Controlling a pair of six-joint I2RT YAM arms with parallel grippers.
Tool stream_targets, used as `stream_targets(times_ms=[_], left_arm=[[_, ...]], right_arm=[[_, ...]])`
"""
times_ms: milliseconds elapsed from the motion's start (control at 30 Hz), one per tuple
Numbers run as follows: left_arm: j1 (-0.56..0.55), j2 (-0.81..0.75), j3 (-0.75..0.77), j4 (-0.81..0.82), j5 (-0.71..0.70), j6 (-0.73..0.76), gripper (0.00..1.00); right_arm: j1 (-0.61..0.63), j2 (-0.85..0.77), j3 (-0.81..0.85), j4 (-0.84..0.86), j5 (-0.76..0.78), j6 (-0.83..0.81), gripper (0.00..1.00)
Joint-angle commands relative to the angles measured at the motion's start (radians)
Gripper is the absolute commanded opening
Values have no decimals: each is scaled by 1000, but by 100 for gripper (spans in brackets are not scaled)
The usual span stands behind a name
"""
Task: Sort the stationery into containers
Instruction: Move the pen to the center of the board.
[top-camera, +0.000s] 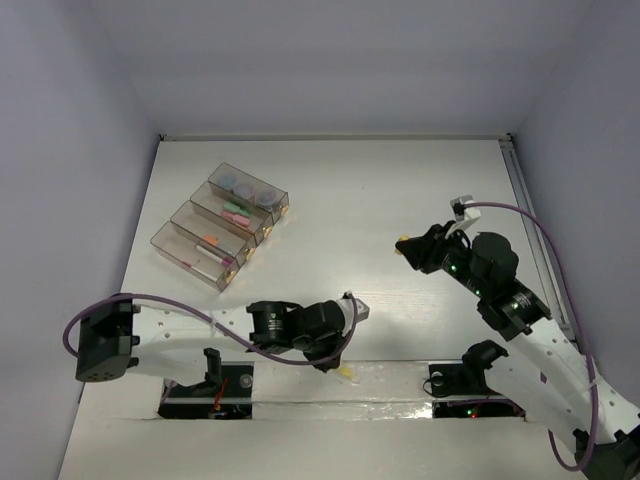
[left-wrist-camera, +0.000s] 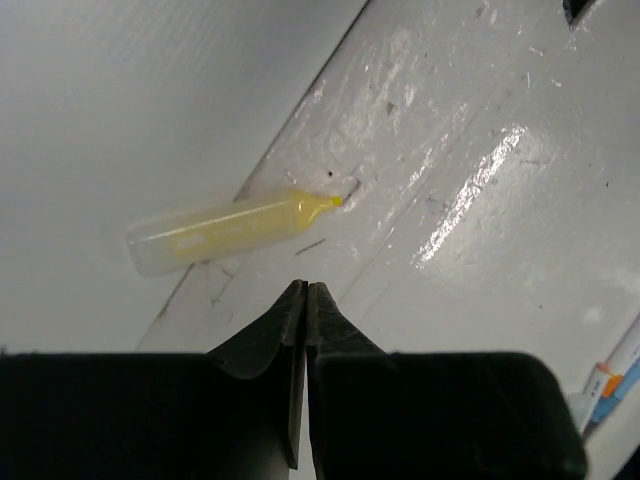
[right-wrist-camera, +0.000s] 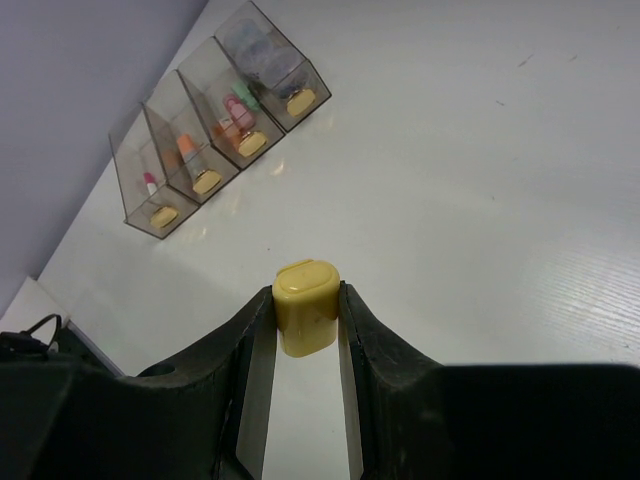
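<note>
A white counter (top-camera: 350, 190) is enclosed on three sides by plain pale lavender walls (top-camera: 330, 60). Its near edge is formed by a glossy, scuffed white strip (left-wrist-camera: 480, 150), on which bright glare is reflected.

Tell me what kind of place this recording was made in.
Probably a robot lab test cell: a white table enclosed by plain walls, a left arm and right arm bolted at its near edge, and a row of clear containers as props.
</note>
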Motion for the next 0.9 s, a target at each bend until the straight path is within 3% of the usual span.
stream_targets(times_ms=[0,567,867], left_arm=[[2,-14,-65,57,98,-123,0],[20,230,-30,196,-12,-139,0],[213,239,-31,297,-61,-64,0]], right_arm=[[-7,2,26,34,-15,-6,0],[-7,0,12,57,-49,-4,0],[-7,-9,-3,74,-64,-4,0]])
